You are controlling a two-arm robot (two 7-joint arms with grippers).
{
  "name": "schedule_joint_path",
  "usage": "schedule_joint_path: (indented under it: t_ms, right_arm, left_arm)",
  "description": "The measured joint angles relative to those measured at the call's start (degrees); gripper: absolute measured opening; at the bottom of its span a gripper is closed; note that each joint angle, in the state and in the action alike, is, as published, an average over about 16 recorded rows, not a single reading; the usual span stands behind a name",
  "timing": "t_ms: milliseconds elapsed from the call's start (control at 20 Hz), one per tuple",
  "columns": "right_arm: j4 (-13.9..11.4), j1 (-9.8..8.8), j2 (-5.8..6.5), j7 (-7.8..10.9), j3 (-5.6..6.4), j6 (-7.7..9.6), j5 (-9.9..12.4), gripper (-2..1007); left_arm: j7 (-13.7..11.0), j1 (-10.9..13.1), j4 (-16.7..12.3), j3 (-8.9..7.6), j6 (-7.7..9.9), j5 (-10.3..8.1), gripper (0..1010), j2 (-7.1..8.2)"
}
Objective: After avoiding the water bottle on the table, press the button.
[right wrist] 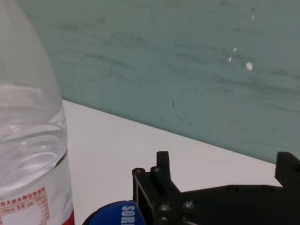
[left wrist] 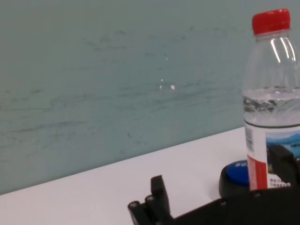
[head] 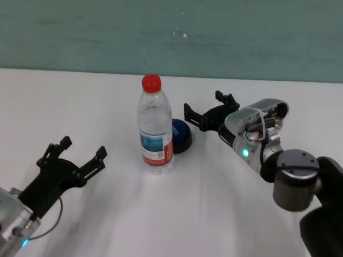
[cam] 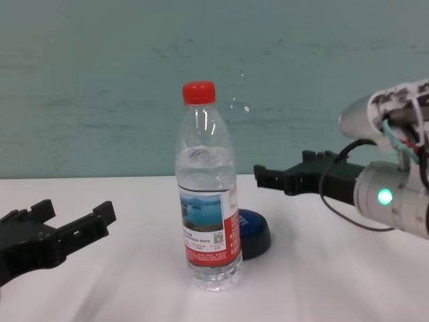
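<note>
The water bottle, clear with a red cap, stands upright mid-table. The blue button sits just behind it to the right, partly hidden by it. My right gripper is open and empty, hovering just right of the button and above it, clear of the bottle. In the chest view the right gripper hangs at about mid-bottle height, over the button. The right wrist view shows the button below its fingers. My left gripper is open and empty, low at the near left.
A teal wall rises behind the table's far edge. In the left wrist view, the bottle and the button stand ahead of the left gripper. Bare white tabletop lies to the left and front.
</note>
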Motion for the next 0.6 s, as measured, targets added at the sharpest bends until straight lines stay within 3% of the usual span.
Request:
schedule_joint_path:
  t_ms: [600]
  right_arm:
    - [-9.46,-7.06,0.44,-3.24,1.84,1.38,-2.69,1004]
  left_arm:
    - [0.00,0.00,0.00,0.00,0.00,0.00,1010,0.00]
